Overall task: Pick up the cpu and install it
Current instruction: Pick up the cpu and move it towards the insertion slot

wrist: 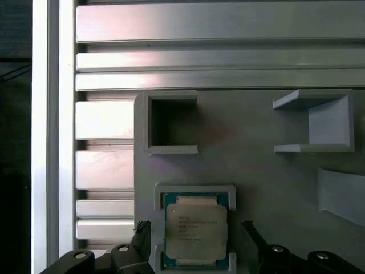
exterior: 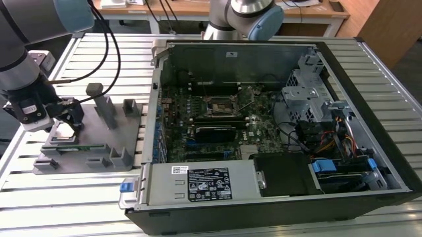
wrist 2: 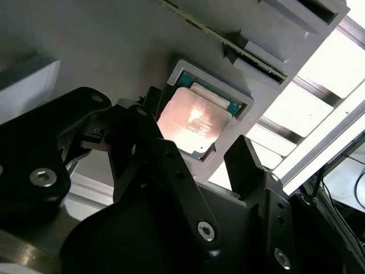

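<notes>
Hovering over the holder [exterior: 99, 137] at the exterior view's left, the end effector [wrist: 195, 227] is open, fingers flanking the cpu [wrist: 195, 231] seated in a pocket. Light, stiff, slick-topped and probably fragile underneath, it suits an edge grip.

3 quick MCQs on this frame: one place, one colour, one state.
1. Where is the cpu?
A) in a pocket of the grey holder block
B) in the motherboard socket
C) on bare table slats

2. What colour is the rim round its metal top?
A) red
B) green
C) yellow

3. The gripper is:
A) shut on the cpu
B) shut on the memory stick
C) open

Answers:
1 A, the holder's recess frames it.
2 B, a green edge shows in both wrist views.
3 C, its fingers stand apart on either side of the cpu.
</notes>
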{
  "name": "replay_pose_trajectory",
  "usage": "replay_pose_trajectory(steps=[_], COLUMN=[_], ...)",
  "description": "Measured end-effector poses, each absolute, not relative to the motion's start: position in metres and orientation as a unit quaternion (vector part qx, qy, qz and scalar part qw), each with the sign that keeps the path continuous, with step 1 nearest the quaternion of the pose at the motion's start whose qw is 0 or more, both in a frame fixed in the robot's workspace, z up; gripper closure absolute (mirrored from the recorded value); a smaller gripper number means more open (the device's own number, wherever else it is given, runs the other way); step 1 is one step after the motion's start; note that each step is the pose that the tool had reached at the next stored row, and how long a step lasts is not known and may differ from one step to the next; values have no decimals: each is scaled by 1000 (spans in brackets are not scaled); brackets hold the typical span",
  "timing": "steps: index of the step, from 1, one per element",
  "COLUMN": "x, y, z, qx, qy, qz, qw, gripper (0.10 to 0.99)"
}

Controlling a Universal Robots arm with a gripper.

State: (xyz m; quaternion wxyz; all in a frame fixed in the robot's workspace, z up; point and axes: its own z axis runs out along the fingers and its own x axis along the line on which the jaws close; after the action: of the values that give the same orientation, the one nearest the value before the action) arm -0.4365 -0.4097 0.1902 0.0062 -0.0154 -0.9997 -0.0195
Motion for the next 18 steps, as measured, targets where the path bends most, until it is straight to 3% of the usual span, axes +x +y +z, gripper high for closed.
replay_pose_trajectory(steps=[12,15,16,18], x=[-436,-436,-436,-436], y=[-410,-410,-410,-410], z=[182,183,183,183], qx=[-15,-15,-15,-15], qy=[-1000,-1000,-1000,-1000], qz=[-19,-20,-20,-20], qw=[6,6,6,6], gripper=[369,384,451,451])
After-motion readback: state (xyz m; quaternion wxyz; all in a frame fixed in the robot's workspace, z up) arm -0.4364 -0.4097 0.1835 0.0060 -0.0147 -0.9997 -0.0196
